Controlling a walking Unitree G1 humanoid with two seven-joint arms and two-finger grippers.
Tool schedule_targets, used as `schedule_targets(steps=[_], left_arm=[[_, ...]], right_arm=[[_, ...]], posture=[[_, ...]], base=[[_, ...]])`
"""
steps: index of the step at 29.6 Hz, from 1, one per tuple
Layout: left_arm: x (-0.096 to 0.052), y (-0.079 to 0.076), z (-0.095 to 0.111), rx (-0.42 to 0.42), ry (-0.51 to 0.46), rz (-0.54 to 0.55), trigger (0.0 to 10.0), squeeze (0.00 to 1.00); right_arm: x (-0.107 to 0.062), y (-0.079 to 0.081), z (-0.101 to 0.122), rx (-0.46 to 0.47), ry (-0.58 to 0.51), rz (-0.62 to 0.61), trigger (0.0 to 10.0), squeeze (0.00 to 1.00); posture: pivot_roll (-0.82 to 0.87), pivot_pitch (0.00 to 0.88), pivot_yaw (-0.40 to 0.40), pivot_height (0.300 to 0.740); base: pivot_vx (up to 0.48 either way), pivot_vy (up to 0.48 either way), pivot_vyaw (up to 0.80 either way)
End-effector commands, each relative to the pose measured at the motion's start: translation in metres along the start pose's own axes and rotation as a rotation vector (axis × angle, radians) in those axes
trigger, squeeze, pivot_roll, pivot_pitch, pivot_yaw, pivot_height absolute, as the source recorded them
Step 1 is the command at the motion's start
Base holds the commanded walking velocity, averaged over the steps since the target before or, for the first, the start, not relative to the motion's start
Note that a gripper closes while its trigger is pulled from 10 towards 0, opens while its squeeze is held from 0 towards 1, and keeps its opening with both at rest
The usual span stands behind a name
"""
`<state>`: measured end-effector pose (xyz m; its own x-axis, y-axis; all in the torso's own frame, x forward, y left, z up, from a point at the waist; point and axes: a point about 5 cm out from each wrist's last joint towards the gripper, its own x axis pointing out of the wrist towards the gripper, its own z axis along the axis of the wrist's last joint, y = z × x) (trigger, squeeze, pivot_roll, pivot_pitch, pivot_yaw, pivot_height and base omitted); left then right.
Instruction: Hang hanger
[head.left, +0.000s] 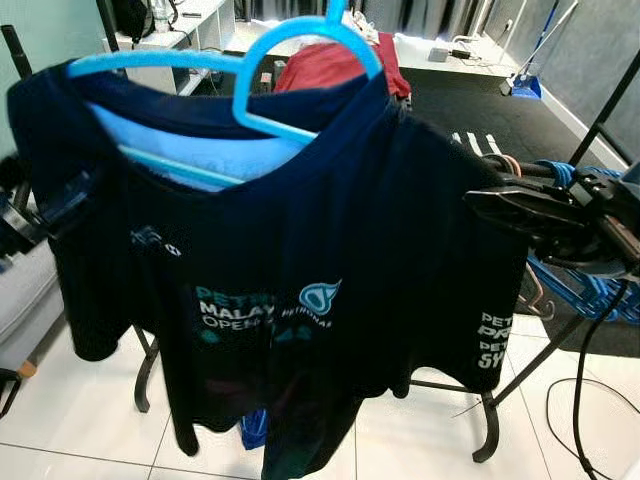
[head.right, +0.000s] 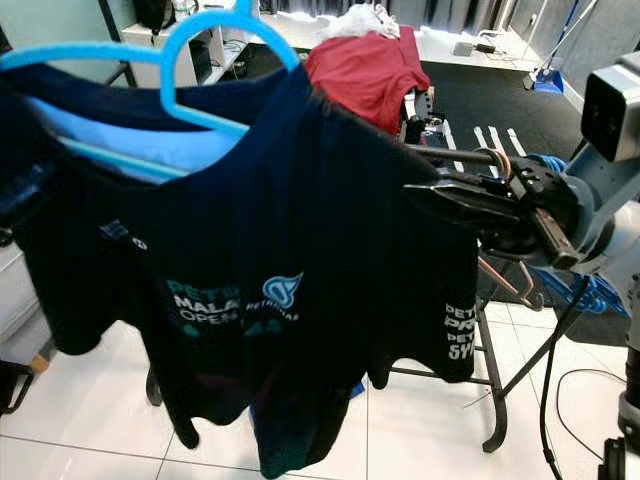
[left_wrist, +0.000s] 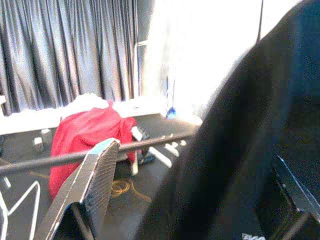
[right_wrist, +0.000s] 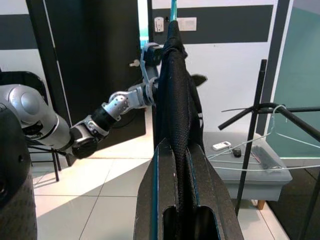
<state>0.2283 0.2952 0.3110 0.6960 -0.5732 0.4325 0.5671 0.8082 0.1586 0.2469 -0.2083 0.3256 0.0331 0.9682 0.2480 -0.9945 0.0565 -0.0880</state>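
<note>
While the left gripper (head.left: 55, 205) is open at the left sleeve of the dark T-shirt (head.left: 290, 260), its fingers (left_wrist: 87, 192) stand on either side of the cloth, spread wide apart. That shirt hangs on a blue hanger (head.left: 250, 65), which is held up in the air in front of the robot, its hook rising past the top edge of the head views and on no rail that can be seen. Behind the shirt a red garment (head.right: 370, 70) lies further back on the black floor mat (head.right: 495, 400). To the right, the right gripper (head.right: 425, 195) pinches the shirt's right shoulder seam; its fingers (right_wrist: 210, 200) are nearly closed, with only the fold of fabric between them. More blue hangers (head.left: 575, 175) hang bunched on the rack rail just behind that gripper, over white floor tiles (head.left: 400, 440).
</note>
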Motion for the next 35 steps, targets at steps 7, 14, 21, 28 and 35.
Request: schedule_targets(steps=[7,14,21,28,35], left_arm=[[-0.014,-0.030,0.022,-0.073,-0.012,-0.289,10.0,0.00],[-0.014,-0.039,0.014,-0.112,0.005,-0.341,10.0,0.00],[-0.014,-0.045,0.008,-0.175,0.013,-0.391,8.4,0.00],[-0.010,-0.042,0.008,-0.176,-0.005,-0.360,0.0,0.00],[-0.006,-0.026,0.012,-0.123,-0.032,-0.239,0.0,0.00]], right_arm=[[-0.006,0.004,0.007,-0.012,0.006,-0.018,0.0,0.00],[-0.004,0.003,0.007,-0.012,0.000,-0.019,0.0,0.00],[-0.003,0.004,0.010,-0.019,-0.006,-0.009,0.0,0.00],[-0.003,0.005,0.013,-0.026,-0.016,-0.006,0.0,0.00],[-0.005,0.005,0.013,-0.024,-0.019,-0.009,0.0,0.00]], posture=[[-0.01,0.052,-0.030,0.740],[-0.02,0.052,-0.032,0.740],[-0.02,0.053,-0.029,0.740],[-0.02,0.053,-0.026,0.740],[-0.02,0.055,-0.026,0.740]], base=[[0.000,0.000,0.00],[0.000,0.000,0.00],[0.000,0.000,0.00],[0.000,0.000,0.00],[0.000,0.000,0.00]])
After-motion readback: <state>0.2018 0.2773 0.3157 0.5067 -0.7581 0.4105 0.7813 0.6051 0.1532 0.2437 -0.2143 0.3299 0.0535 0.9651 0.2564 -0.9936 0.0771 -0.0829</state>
